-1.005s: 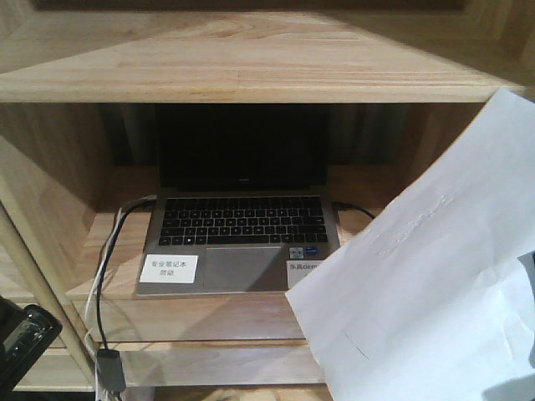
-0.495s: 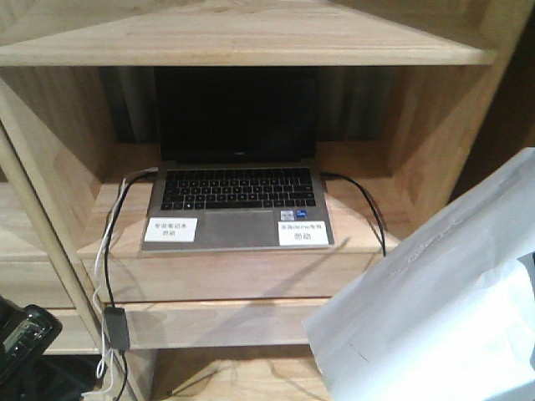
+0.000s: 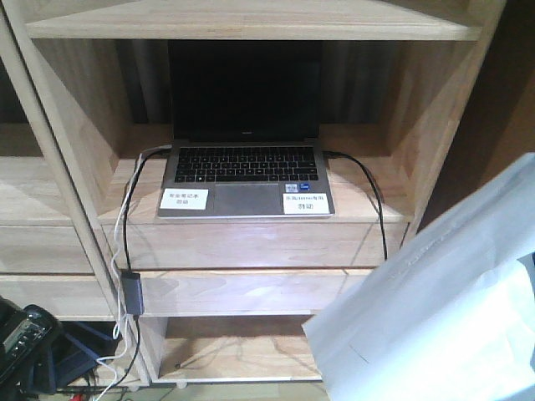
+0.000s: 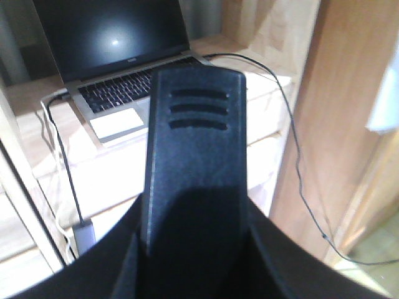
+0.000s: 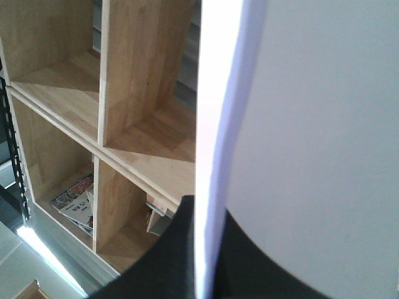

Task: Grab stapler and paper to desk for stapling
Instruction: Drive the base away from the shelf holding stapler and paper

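A black stapler point(image 4: 194, 143) with three grooves on its top fills the left wrist view. My left gripper point(image 4: 196, 249) is shut on it, its dark jaws pressed to both sides. A large white sheet of paper point(image 3: 443, 309) covers the lower right of the front view and hides the right arm there. In the right wrist view the paper point(image 5: 312, 124) stands edge-on between the black jaws of my right gripper point(image 5: 209, 249), which is shut on it. A dark part of the left arm point(image 3: 21, 342) shows at the lower left of the front view.
A wooden shelf unit point(image 3: 251, 242) stands ahead. An open laptop point(image 3: 247, 180) with a dark screen sits in its middle compartment. Cables point(image 3: 125, 242) hang down its left and right sides. Magazines point(image 5: 75, 199) lie in a low compartment.
The shelf and laptop have shrunk and risen in the front view, so the base has drawn back from the shelf. The paper sits lower at the right. Both grips are unchanged.
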Robot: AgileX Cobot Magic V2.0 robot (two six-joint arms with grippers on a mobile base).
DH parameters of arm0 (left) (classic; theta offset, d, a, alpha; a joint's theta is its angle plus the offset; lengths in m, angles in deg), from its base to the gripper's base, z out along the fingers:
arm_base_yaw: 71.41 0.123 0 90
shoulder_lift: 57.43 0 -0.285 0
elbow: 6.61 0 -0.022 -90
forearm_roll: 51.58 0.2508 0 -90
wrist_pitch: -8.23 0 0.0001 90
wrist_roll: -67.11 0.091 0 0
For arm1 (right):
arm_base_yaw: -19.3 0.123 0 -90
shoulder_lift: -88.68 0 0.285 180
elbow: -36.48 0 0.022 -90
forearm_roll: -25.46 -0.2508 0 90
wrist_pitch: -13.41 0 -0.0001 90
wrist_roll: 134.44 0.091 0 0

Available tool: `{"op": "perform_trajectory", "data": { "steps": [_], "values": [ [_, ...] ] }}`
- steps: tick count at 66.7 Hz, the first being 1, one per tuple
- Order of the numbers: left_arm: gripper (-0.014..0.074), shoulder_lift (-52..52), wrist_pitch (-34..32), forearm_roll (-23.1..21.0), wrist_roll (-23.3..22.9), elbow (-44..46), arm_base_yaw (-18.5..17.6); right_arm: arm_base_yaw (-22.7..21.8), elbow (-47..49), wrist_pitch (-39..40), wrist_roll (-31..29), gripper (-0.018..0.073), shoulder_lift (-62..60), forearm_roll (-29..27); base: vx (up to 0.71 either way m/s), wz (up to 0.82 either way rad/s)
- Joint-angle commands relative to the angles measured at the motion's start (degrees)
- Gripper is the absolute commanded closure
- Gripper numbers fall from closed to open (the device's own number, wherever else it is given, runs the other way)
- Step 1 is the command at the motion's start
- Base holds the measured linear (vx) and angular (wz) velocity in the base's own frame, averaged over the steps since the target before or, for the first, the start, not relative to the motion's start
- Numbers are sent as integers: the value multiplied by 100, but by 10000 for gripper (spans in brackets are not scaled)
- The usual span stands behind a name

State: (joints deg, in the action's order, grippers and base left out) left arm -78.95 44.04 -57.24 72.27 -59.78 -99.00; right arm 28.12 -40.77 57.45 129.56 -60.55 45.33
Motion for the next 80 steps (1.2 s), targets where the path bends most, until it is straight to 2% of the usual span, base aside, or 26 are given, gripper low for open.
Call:
{"op": "perform_trajectory", "data": {
  "steps": [1, 42, 80],
  "values": [
    [603, -56, -641, -65, -5, 169, -42, -8, 152, 383, -58, 564, 43, -29, -12, -1],
    [603, -56, -641, -65, -5, 169, -42, -8, 152, 383, -58, 566, 43, -28, -8, 4],
    [603, -56, -641, -65, -5, 169, -42, -8, 152, 383, -58, 564, 43, -28, -3, 42]
  ]
}}
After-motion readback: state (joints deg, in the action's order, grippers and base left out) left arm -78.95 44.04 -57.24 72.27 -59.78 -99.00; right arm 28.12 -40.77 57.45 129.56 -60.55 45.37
